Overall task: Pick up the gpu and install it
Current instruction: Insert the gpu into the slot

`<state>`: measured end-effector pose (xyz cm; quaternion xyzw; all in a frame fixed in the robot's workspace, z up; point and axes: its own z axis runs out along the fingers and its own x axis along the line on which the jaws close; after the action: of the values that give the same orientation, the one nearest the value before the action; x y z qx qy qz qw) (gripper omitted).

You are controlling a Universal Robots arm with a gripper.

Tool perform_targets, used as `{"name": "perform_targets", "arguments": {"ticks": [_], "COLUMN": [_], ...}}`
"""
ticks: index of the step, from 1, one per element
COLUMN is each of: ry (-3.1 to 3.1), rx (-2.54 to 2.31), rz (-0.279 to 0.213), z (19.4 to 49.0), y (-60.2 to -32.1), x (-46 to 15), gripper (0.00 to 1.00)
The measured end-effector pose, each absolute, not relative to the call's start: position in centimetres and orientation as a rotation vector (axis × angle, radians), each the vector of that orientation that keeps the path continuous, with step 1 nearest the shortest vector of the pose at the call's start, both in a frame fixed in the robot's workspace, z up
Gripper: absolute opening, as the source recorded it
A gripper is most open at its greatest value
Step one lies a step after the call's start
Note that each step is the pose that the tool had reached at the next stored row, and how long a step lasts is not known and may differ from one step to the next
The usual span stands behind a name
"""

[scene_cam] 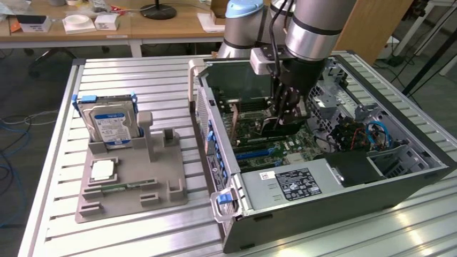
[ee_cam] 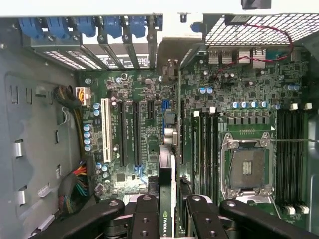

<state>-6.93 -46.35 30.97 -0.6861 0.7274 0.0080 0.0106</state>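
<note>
Exterior view: the gripper (scene_cam: 284, 115) hangs inside the open computer case (scene_cam: 400, 184), above the motherboard (scene_cam: 260, 140), its jaws clenched on the gpu (scene_cam: 280, 127), a dark card carried edge-down. The card's lower edge is hard to make out against the board, so seating can't be judged. Outside the case, a hard drive (scene_cam: 108, 122) stands in the grey fixture (scene_cam: 132, 184).

Wrist view: the fingers (ee_cam: 144, 214) pinch the gpu (ee_cam: 167, 196) edge-on, over the motherboard's (ee_cam: 199, 109) long black expansion slots (ee_cam: 134, 132). A good insertion would need the card parallel to one slot, its bracket toward the rear slot covers (ee_cam: 124, 47). Which slot it lines up with is unclear.
</note>
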Motion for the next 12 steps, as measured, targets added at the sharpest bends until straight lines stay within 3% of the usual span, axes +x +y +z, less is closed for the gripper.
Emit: {"name": "perform_targets", "arguments": {"ticks": [12], "ry": [2.27], "rx": [-2.141], "rz": [0.023], "z": [28.9], "y": [-46.5], "x": [-7.2], "gripper": [0.26]}}
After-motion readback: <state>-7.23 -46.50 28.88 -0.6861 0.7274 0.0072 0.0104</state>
